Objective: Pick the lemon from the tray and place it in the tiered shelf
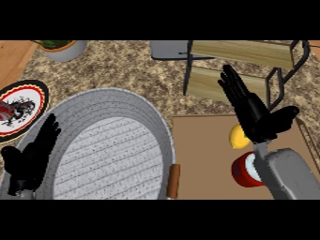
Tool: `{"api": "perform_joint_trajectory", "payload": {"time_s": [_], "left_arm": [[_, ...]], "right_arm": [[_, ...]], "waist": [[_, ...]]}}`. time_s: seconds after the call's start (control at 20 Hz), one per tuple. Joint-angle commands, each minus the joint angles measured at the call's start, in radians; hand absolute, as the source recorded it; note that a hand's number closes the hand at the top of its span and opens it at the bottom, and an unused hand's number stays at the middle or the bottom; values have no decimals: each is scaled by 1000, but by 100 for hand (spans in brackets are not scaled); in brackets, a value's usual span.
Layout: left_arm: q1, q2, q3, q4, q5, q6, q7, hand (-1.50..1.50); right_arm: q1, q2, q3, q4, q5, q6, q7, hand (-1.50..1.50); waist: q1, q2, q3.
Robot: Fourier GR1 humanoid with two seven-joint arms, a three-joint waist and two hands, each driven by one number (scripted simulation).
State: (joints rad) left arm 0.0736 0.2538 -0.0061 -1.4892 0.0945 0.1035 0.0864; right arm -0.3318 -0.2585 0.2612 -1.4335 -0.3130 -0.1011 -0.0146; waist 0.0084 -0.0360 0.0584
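The yellow lemon lies on the brown tray, partly hidden by my right hand. That hand is just above and beside the lemon, its fingers straight and pointing away toward the tiered shelf, thumb spread to the right. The shelf has wooden boards in a black wire frame and stands at the back right. My left hand rests open at the lower left, over the rim of the grey basket.
A red and white can sits on the tray under my right forearm. A large grey woven basket fills the middle, a wooden handle at its right rim. A patterned plate with a red item and a plant pot are on the left.
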Motion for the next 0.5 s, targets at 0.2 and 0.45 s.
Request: {"api": "perform_joint_trajectory", "payload": {"time_s": [0.2, 0.45], "left_arm": [[-97, 41, 45, -199, -18, 100, 20, 0], [-112, 22, 33, -188, 26, 94, 21, 0]], "right_arm": [[-63, -58, -114, 58, 91, -149, 4, 150], [-4, -8, -306, 115, 22, -321, -38, -150]], "waist": [[-10, 36, -58], [-22, 39, -58]]}}
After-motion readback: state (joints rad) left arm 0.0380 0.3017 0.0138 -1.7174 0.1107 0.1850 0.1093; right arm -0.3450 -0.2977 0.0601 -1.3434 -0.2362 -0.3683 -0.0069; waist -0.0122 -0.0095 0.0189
